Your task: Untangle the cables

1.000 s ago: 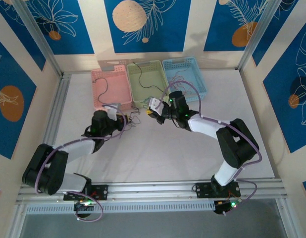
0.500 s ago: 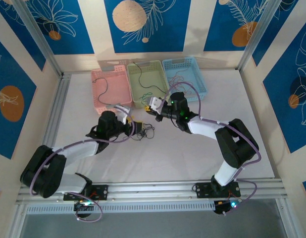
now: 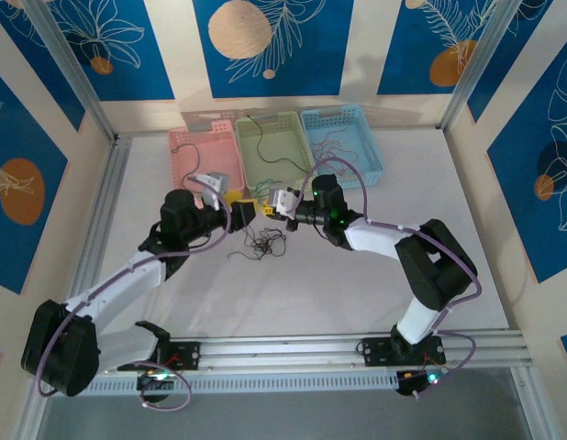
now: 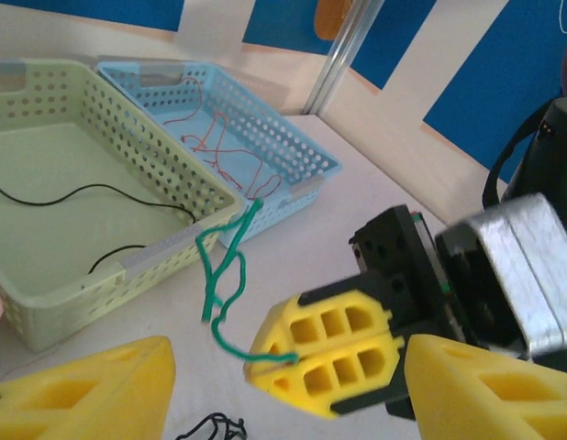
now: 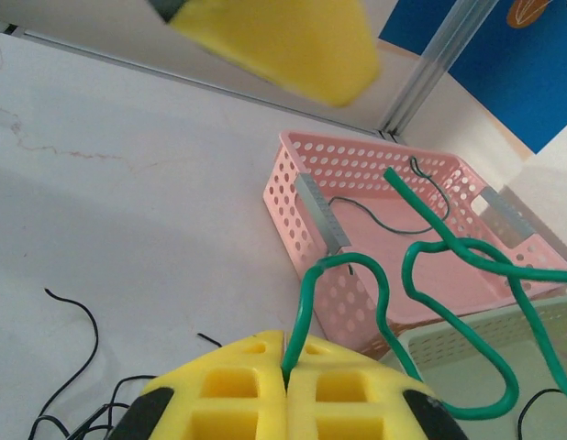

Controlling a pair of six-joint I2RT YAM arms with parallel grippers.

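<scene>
The right gripper (image 5: 285, 367) is seen with its yellow fingers pressed together on a green cable (image 5: 384, 302), which is pinched at one end

Three perforated baskets are set side by side at the far edge of the white table (image 3: 311, 284). A thin dark cable (image 5: 380, 215) is held in the pink basket (image 5: 302, 197), on the left in the top view. A black cable (image 4: 82, 192) is laid in loose curves across the floor of the pale green basket (image 4: 72, 293) in the middle. Thin reddish wires (image 4: 224, 137) are scattered in the blue basket (image 4: 293, 156) on the right

A small clump of dark cables (image 3: 263, 243) is left on the table in front of the baskets, below both grippers and apart from them. The green cable is looped in the air from the right gripper toward the near corner of the green basket; whether the rim is touched cannot be told

The left gripper (image 3: 239, 211) is held just beside the right one, tip facing tip. Its fingers (image 4: 91, 390) are spread wide and nothing is held between them. In the left wrist view the right gripper's closed tips are framed between them, with no contact to be made out
</scene>
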